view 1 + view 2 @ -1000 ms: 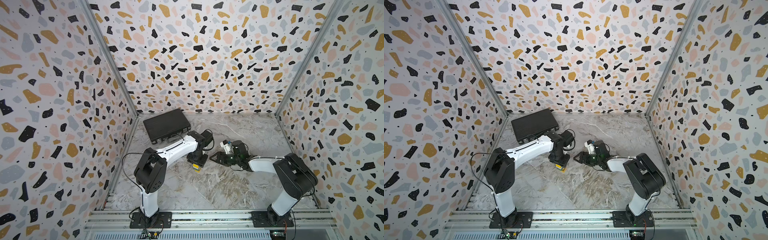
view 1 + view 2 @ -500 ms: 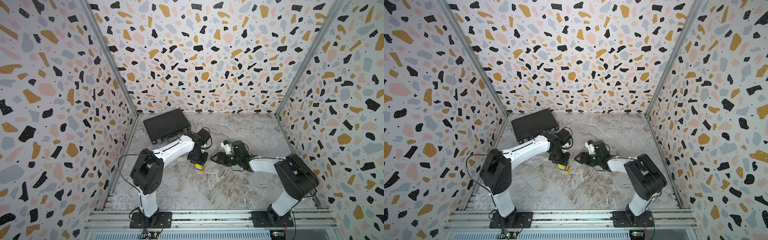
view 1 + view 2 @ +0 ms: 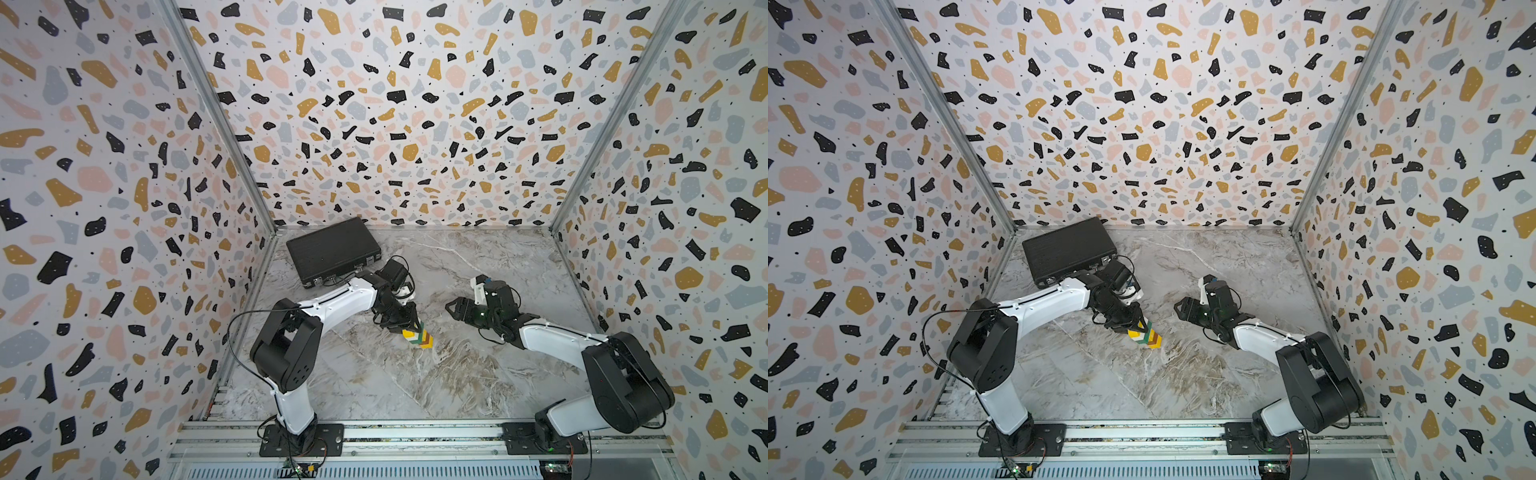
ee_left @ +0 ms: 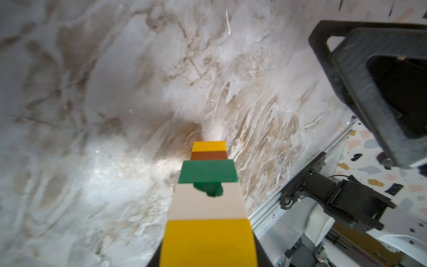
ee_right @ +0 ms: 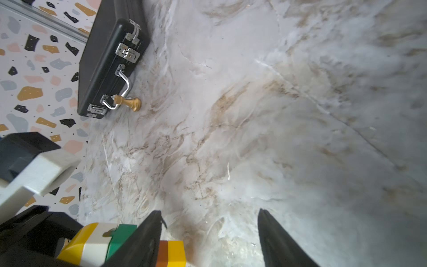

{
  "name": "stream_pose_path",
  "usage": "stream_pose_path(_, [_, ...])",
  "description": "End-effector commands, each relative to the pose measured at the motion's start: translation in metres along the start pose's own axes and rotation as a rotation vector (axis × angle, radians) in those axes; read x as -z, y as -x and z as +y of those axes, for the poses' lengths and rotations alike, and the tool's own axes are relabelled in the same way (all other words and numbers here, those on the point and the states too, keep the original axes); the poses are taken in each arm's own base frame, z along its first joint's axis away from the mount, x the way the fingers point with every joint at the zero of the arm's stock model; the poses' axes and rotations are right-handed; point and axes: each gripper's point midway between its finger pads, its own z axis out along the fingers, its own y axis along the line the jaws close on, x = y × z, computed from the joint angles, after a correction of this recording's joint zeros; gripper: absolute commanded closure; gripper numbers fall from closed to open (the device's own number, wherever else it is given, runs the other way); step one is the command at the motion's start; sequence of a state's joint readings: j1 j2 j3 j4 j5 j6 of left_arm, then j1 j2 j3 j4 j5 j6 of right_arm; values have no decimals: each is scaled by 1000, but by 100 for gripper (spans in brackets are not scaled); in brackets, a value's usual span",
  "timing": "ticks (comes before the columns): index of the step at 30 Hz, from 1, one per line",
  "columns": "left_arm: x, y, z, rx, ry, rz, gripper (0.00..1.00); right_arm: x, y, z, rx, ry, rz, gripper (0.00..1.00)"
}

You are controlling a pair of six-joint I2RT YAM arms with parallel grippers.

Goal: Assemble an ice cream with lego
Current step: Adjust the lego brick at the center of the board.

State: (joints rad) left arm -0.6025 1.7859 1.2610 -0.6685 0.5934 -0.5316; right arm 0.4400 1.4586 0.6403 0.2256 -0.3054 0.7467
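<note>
"Near the middle of the marble tabletop (image 3: pixel 415 386), what is entry one?"

"Ice cream (image 3: pixel 417 337), one, assembled. Rounded yellow top, white band, green band, then a narrow stick ending in brown and yellow. Tilted, with the stick end lowest and close to the marble. Whether it touches the surface cannot be told."

"Held by?"

"Left gripper (image 3: pixel 406 323), jaws pinched on the yellow top. The bands and stick project free beyond them, and the left wrist view looks straight along the stack."

"Entry two?"

"Right gripper (image 3: pixel 453 306), jaws spread, nothing between them. It is near the ice cream, on the right arm's side, and apart from it."

"And the remainder?"

"Black briefcase (image 3: pixel 332 249), one, closed, lying flat in the back left corner, chrome latches and handle facing the open table. Brass-coloured piece (image 5: pixel 128 102), one, small, pawn-shaped, standing upright at the briefcase handle. Whether the two touch cannot be told."
</note>
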Motion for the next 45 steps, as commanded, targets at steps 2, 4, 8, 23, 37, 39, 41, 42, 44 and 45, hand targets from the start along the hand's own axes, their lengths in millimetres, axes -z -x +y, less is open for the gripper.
stream_pose_path(2, [-6, 10, -6, 36, -102, 2, 61, 2, -1, -10, 5, -53, 1, 31])
stream_pose_path(4, [-9, 11, -1, 51, -105, 4, 58, 2, -2, -10, 5, -54, 5, 31])
stream_pose_path(8, [-15, 13, 5, 75, -115, 11, 56, 2, -3, -11, 8, -56, 9, 31])
stream_pose_path(23, [10, 25, 54, 109, 148, -80, 14, 1, -6, -20, 13, -115, 44, 31])
stream_pose_path(37, [106, 7, 40, 31, 236, -341, 9, 1, -25, -44, 20, -304, 249, 61])
stream_pose_path(39, [122, 0, 45, 11, 279, -374, 8, -5, -27, -41, 17, -284, 273, 64])
stream_pose_path(41, [137, -9, 53, -6, 333, -400, 8, -12, -27, -40, 20, -279, 307, 69])
stream_pose_path(42, [143, -12, 57, -17, 357, -415, 7, -15, -28, -38, 19, -275, 325, 72])
stream_pose_path(44, [154, -19, 66, -35, 415, -450, 6, -22, -28, -32, 11, -255, 357, 76])
stream_pose_path(45, [158, -22, 70, -42, 437, -463, 4, -25, -28, -30, 15, -249, 363, 76])
